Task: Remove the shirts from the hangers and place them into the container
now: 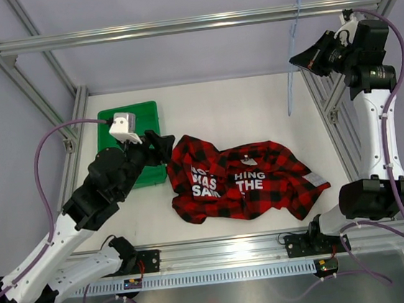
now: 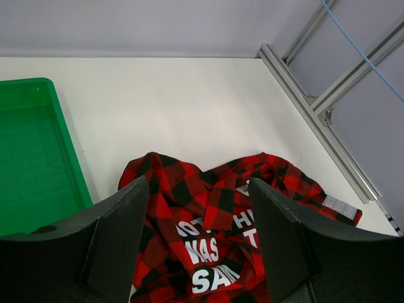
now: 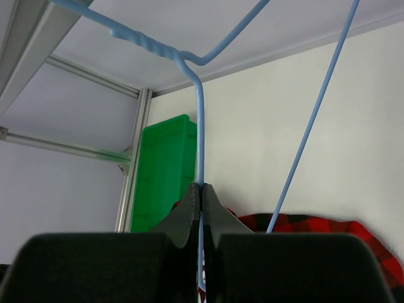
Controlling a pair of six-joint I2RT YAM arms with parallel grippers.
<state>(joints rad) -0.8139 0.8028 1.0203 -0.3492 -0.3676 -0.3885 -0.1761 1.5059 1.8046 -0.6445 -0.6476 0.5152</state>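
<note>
Shirt (image 1: 245,183) crumpled on table (image 1: 241,111) beside tray (image 1: 112,125), left gripper (image 2: 197,196) spread wide over its edge, holding nothing, right gripper (image 3: 202,191) pinched tight on hanger (image 3: 199,126)

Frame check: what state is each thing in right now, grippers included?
shirt: off the hanger, crumpled beside the tray
hanger: bare, pinched by the right gripper
tray: empty where visible
left gripper: open, over the shirt
right gripper: shut on the hanger
</note>
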